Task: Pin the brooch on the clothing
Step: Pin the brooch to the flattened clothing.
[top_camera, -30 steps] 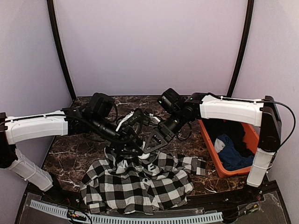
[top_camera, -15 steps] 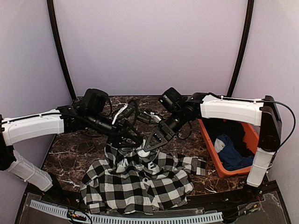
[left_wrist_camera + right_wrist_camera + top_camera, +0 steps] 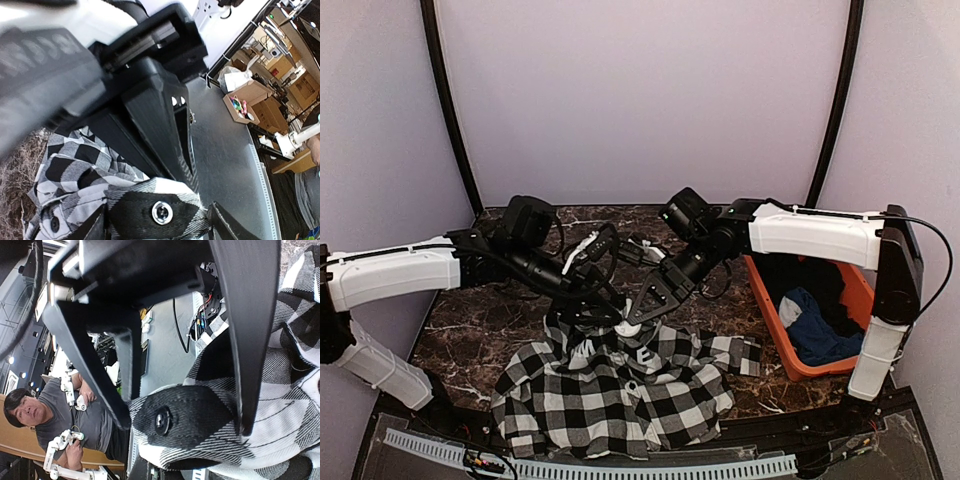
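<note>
The right claw (image 3: 638,312) pinches a raised fold of the checked shirt (image 3: 620,400) above the desk's (image 3: 470,335) middle — the left claw (image 3: 156,209), spread wide, straddles that fold.

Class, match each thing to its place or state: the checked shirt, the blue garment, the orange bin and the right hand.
Things:
1. checked shirt
2. blue garment
3. orange bin
4. right hand

Places or states:
A. lying inside the bin
B. shut on a raised fold of the shirt
C. spread on the marble table
D. standing at the table's right side

Pairs: 1-C, 2-A, 3-D, 4-B
</note>
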